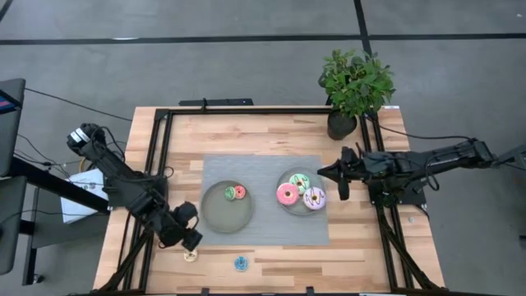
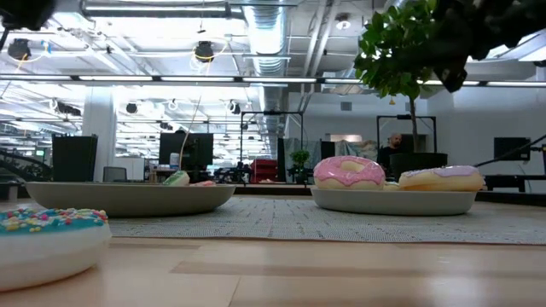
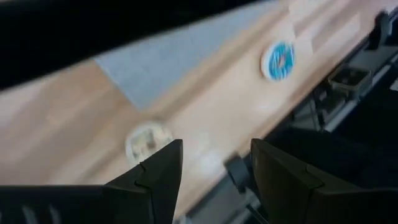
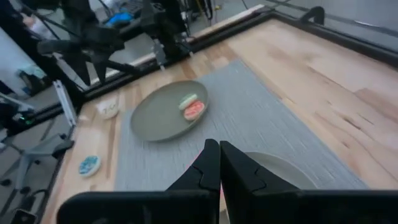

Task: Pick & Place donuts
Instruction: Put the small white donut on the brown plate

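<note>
On the grey mat, the left plate [image 1: 228,210] holds a tiny green donut [image 1: 230,192] and a tiny red donut [image 1: 240,192]. The right plate [image 1: 302,203] holds the pink [image 1: 288,194], green-white [image 1: 299,182] and white-purple [image 1: 315,198] donuts. A tiny cream donut [image 1: 191,256] and a tiny blue donut [image 1: 240,263] lie on the bare wood near the front edge. My left gripper [image 3: 216,168] hangs open just above and beside the cream donut [image 3: 148,140]. My right gripper [image 4: 219,163] is shut with nothing in it, at the right plate's right side.
A potted plant [image 1: 355,86] stands at the far right corner. Black frame rails [image 1: 160,164] run along the table's left, right and far sides. Bare wood lies between the mat [image 1: 271,230] and the front edge.
</note>
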### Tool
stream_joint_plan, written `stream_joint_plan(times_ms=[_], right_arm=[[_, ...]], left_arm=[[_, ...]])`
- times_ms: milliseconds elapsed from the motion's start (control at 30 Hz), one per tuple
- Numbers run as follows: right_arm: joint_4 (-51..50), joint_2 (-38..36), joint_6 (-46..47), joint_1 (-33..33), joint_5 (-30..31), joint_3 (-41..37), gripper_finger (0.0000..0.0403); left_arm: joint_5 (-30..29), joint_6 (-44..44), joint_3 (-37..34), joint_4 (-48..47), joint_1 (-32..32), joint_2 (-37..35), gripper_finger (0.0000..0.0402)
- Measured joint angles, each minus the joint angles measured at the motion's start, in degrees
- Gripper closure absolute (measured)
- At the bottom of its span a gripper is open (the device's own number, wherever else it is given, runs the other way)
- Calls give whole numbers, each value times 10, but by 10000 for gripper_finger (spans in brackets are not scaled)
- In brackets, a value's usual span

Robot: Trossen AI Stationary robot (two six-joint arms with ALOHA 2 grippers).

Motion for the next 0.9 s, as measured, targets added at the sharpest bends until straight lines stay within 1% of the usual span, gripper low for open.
stream_joint_plan(times_ms=[167, 267, 367, 600, 900], right_arm=[[0, -28, 10, 17, 2, -17, 403], [9, -34, 19, 29, 21, -30, 403], [10, -41, 19, 42, 40, -35, 403], [-11, -89, -10, 60, 45, -35, 403], [-70, -215, -10, 61, 43, -35, 403]], left_arm=[[48, -87, 0, 2, -26, 5, 220], [59, -125, 0, 2, -40, 22, 220], [70, -145, 0, 6, -50, 50, 220], [65, -148, 0, 29, -58, 102, 220], [50, -120, 0, 31, -58, 110, 220]])
